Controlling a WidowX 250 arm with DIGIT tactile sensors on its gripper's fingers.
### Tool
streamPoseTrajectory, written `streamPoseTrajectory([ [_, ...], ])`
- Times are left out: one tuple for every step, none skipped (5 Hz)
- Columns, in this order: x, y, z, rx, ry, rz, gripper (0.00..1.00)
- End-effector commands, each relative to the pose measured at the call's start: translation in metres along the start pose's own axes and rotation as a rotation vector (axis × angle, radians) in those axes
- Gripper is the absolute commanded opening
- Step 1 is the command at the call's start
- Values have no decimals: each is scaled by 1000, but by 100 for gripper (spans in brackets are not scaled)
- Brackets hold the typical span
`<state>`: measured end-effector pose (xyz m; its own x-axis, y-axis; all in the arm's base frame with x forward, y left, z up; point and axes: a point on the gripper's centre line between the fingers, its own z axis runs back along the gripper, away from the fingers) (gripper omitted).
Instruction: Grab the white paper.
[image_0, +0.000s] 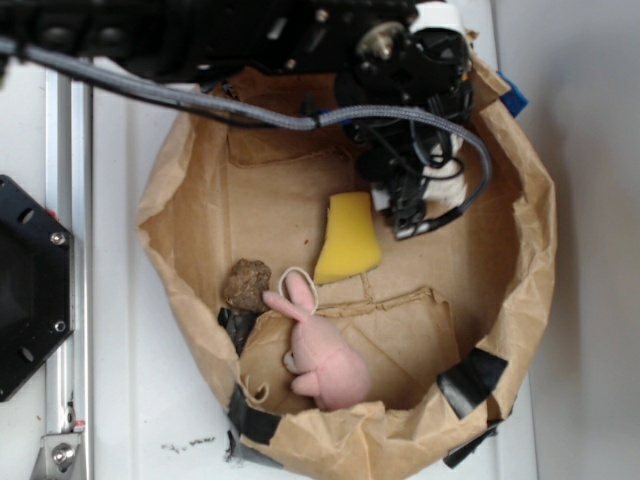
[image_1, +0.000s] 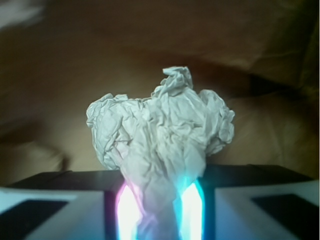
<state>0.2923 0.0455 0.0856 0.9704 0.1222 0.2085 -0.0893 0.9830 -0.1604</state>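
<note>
Paper-lined basket (image_0: 180, 180); gripper (image_1: 160, 210) pinching white paper (image_1: 160, 125)

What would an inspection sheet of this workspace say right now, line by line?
Surface: brown paper bag rolled open on a white table.
Job's things: white paper pinched in the end effector.
Clutter: yellow sponge, pink plush bunny, brown lump.
Grippers: end effector shut on the white paper.
Cables: grey braided cable crossing the bag.
Surroundings: black base, metal rail, blue object behind the bag.

Exterior overhead; wrist close, perhaps forward-facing
</note>
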Motion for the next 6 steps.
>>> streamPoseTrajectory([
  [-2,-38,60,-79,-2,-176,0],
  [-1,-53,64,-70,66,-177,0],
  [-5,-61,67,-38,139,-195,0],
  [-18,-74,71,46,169,-152,0],
  [-24,-72,68,63,148,-155,0],
  [-35,-73,67,90,84,-231,10],
])
